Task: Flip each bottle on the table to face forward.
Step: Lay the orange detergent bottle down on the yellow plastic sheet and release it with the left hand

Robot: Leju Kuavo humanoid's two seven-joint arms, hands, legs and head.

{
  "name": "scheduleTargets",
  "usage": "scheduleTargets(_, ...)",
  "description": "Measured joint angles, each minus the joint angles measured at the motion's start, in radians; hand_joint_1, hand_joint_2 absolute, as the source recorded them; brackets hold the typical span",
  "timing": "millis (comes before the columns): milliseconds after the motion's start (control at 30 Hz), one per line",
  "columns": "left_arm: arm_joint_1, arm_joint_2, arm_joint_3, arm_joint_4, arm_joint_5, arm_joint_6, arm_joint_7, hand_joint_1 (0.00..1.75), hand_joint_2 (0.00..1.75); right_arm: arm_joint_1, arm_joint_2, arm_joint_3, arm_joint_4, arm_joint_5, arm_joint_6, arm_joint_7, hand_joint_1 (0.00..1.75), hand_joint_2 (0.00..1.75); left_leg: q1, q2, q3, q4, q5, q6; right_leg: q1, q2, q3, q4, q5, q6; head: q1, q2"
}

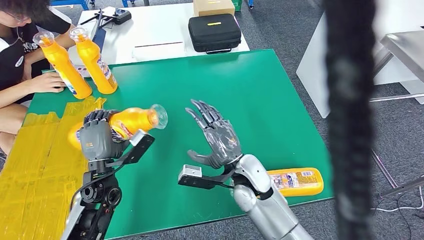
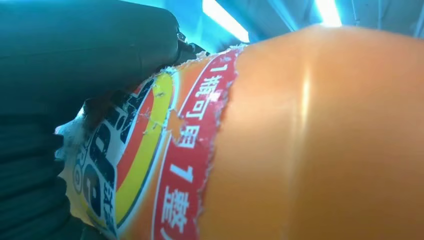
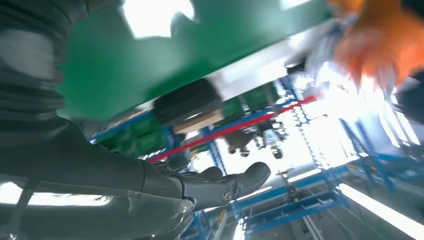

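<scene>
The green counter (image 1: 260,90) spreads widest before me, its far edge meeting a white table (image 1: 165,30) and its right edge dropping to grey floor. Its middle and far right lie open around my right hand. Yellow tape (image 1: 35,165) covers the left strip. A black case (image 1: 214,32) sits on the white table just past the far edge. A person (image 1: 20,55) sits at the far left corner, one hand resting on the counter beside two upright bottles (image 1: 92,62). A third bottle (image 1: 295,181) lies flat along the near edge, just right of my right arm. My left hand (image 1: 97,135) grips a fourth bottle (image 1: 140,120) on its side above the counter, cap pointing right. My right hand (image 1: 217,135) hovers mid-counter, fingers spread, holding nothing.
</scene>
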Motion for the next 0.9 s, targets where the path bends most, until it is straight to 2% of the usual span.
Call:
scheduleTargets(67, 0.002, 0.016, 0.018, 0.030, -0.131, -0.045, 0.101, 1.75, 1.75, 0.023, -0.027, -0.008, -0.031, 0.062, 0.012, 0.032, 0.00, 1.75, 0.000, 0.000, 0.000, 0.000, 0.000, 0.000, 0.000, 0.000, 0.000, 0.000, 0.000, 0.000, 0.000, 0.000)
scheduleTargets(233, -0.009, 0.042, 0.045, 0.119, -0.131, -0.195, 0.200, 1.75, 1.75, 0.098, -0.088, -0.036, -0.107, 0.175, 0.013, 0.066, 0.00, 1.75, 0.000, -0.001, -0.001, 0.000, 0.000, 0.000, 0.000, -0.001, 0.000, 0.000, 0.000, 0.000, 0.000, 0.000)
scheduleTargets(267, -0.016, 0.049, 0.047, 0.145, -0.131, -0.228, 0.224, 1.40, 1.75, 0.118, -0.102, -0.046, -0.125, 0.190, 0.013, 0.074, 0.00, 1.75, 0.000, -0.002, -0.001, 0.000, 0.000, 0.000, 0.000, -0.001, 0.000, 0.000, 0.000, 0.000, 0.000, 0.000)
scheduleTargets(367, -0.036, 0.069, 0.047, 0.224, -0.130, -0.267, 0.292, 0.10, 1.75, 0.177, -0.140, -0.080, -0.171, 0.236, 0.013, 0.092, 0.00, 1.75, 0.000, -0.002, -0.001, 0.000, 0.000, 0.000, 0.000, -0.001, -0.001, 0.000, 0.000, 0.001, 0.000, 0.000)
scheduleTargets(400, -0.045, 0.075, 0.048, 0.250, -0.130, -0.259, 0.309, 0.00, 1.31, 0.196, -0.153, -0.091, -0.187, 0.257, 0.017, 0.096, 0.00, 1.75, 0.000, -0.002, -0.001, 0.000, 0.000, 0.000, 0.000, -0.001, -0.001, 0.000, 0.000, 0.001, 0.000, 0.000)
scheduleTargets(500, -0.067, 0.085, 0.057, 0.314, -0.130, -0.220, 0.337, 0.00, 0.00, 0.246, -0.190, -0.119, -0.233, 0.323, 0.054, 0.112, 0.00, 1.75, 0.000, -0.002, -0.001, 0.000, -0.001, 0.000, 0.000, -0.001, -0.001, 0.000, -0.001, 0.001, 0.000, 0.000)
scheduleTargets(633, -0.084, 0.087, 0.102, 0.369, -0.130, -0.191, 0.320, 0.00, 0.00, 0.301, -0.228, -0.152, -0.284, 0.359, 0.154, 0.131, 0.00, 1.75, 0.000, -0.002, -0.001, 0.000, -0.001, 0.000, 0.000, -0.001, -0.001, 0.000, -0.001, 0.001, 0.000, 0.000)
scheduleTargets(833, -0.094, 0.084, 0.154, 0.403, -0.130, -0.168, 0.297, 0.00, 0.00, 0.347, -0.266, -0.183, -0.336, 0.357, 0.220, 0.133, 0.00, 1.75, 0.000, -0.001, -0.001, 0.000, -0.001, 0.000, 0.000, -0.001, -0.001, 0.000, -0.001, 0.001, 0.000, 0.000)
scheduleTargets(900, -0.093, 0.078, 0.175, 0.404, -0.120, -0.149, 0.266, 0.00, 0.00, 0.368, -0.282, -0.194, -0.355, 0.338, 0.264, 0.124, 0.00, 1.75, 0.000, -0.002, -0.001, 0.000, -0.001, 0.000, 0.000, -0.001, 0.000, 0.000, -0.001, 0.001, 0.000, 0.000)
